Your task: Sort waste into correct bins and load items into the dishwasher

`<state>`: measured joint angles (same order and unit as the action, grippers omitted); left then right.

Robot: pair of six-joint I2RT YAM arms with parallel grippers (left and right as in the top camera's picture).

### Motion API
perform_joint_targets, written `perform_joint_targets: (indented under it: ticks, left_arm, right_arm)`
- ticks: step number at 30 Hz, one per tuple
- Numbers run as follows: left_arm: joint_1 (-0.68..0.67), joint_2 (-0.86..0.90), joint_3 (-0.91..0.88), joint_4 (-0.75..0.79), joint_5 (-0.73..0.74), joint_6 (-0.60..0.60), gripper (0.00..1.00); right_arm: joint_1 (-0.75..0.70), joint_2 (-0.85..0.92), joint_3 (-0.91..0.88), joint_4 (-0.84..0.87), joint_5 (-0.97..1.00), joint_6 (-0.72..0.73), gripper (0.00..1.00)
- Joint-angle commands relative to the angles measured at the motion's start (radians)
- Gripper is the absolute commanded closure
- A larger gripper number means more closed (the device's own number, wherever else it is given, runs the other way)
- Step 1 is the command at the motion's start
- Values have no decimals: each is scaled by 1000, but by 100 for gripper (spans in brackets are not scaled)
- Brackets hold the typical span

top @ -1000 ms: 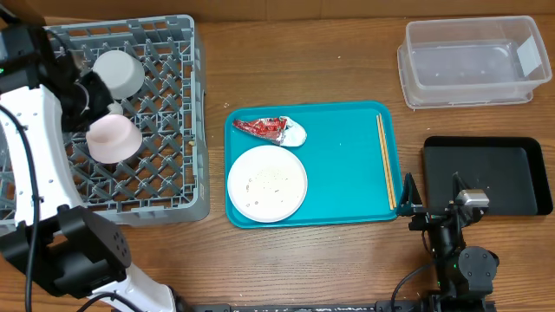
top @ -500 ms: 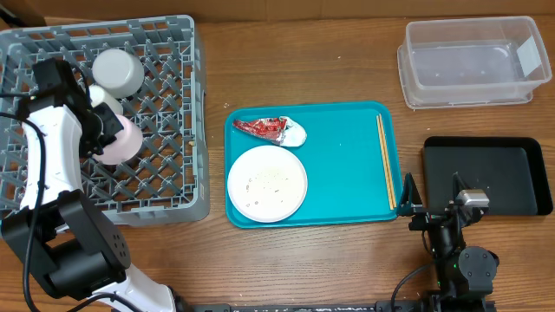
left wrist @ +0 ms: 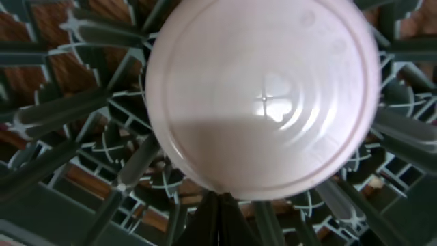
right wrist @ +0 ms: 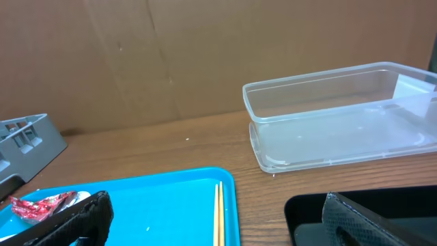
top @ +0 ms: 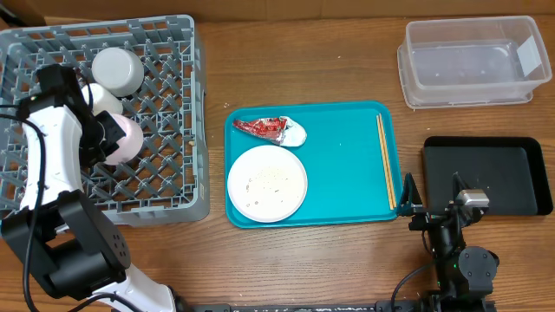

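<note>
Right, my left pincer (left wrist: 220, 205) is together, clamped on the thin rim of the small pinkish-white bowl (top: 124, 140). In the wrist view the two dark fingers meet at the bowl's lower edge and its round, faintly ringed face fills the frame. I can't tell from here whether that face is the inside or the underside. The bowl sits over the left-middle of the grey dish rack (top: 169, 178), low among the lattice ribs and apparently tilted, not flat. Just beside it, toward the back, stand the small white cup (top: 105, 98) and another white cup (top: 118, 69). I judge this to be the placing step, and doing it well means easing down until the rim seats between ribs. I should part the fingers only once the bowl bears its own weight, then back out along the finger line so I don't nudge the cups. Further out, the teal tray (top: 347, 165) carries the white plate (top: 267, 183) flecked with grains, the red foil wrapper (top: 263, 127) with its napkin wad (top: 297, 133), and the chopsticks (top: 386, 160). My right pincer (top: 432, 195) hangs wide apart and empty near the front of the desk, between the teal tray and the black tray (top: 490, 173). The clear tub (top: 473, 62) sits behind.
</note>
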<state>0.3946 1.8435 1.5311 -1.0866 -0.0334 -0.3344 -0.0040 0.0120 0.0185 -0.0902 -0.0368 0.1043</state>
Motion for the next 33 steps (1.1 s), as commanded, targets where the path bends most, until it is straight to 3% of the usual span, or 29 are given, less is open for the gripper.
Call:
perform_joint_targets:
  ticks: [1,8,11,13,14,17,22,29,33]
  left_arm:
    - [2,-53,91,-35,55,-21,96]
    - [2,-134,137,-42,254,-21,96]
    - [-4,-165,137,-23,418,-21,95]
    - [-17,-167,137,-20,562,-20,70]
    - [-28,-164,136,-21,625,-13,63]
    - [-89,-157,132,-20,742,55,57]
    - [-268,-137,132,-11,727,141,48]
    - [-601,-55,132,93,464,139,40]
    - [-732,8,132,132,346,126,43]
  right_arm:
    - [3,-2,-10,6,10,3,0]
    - [3,-2,-10,6,10,3,0]
    - [3,-2,-10,6,10,3,0]
    - [3,-2,-10,6,10,3,0]
    - [3,-2,-10,6,10,3,0]
    - [3,-2,-10,6,10,3,0]
    - [3,-2,-10,6,10,3,0]
    - [3,-2,-10,6,10,3,0]
    - [3,-2,-10,6,10,3,0]
